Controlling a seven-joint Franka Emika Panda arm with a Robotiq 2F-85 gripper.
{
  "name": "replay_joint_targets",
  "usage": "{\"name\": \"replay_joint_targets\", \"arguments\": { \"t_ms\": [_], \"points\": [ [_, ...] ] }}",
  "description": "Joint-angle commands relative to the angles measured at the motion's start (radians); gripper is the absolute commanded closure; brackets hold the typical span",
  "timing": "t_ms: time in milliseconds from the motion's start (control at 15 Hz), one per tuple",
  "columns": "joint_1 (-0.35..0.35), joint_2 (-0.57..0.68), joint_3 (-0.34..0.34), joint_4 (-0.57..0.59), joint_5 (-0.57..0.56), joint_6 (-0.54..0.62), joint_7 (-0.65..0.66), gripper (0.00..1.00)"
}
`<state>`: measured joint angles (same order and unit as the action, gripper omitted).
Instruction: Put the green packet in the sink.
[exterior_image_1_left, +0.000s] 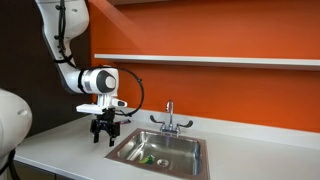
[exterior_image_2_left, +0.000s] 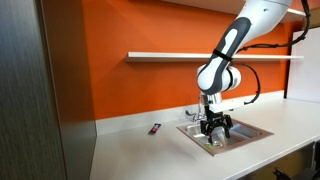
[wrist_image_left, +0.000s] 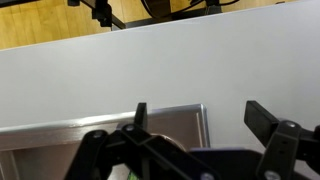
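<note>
One green packet (exterior_image_1_left: 147, 158) lies in the sink (exterior_image_1_left: 178, 149) just below the tool (exterior_image_1_left: 105, 138), which hangs spread and empty. It is likely light and limp; pinch across an edge.

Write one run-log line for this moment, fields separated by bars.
pincer: open, empty | green packet: lying in sink | position: over sink edge

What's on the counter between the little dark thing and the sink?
Nothing. In an exterior view, only bare white counter lies between the small dark object and the sink.
</note>
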<state>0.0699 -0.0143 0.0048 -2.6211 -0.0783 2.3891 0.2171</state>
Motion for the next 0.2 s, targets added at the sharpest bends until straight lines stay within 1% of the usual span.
{"name": "replay_joint_targets", "arguments": {
  "t_ms": [0,133],
  "points": [
    [-0.013,-0.001,0.013,0.0,0.001,-0.002,-0.001,0.0],
    [-0.013,-0.001,0.013,0.0,0.001,-0.001,-0.001,0.0]
  ]
}}
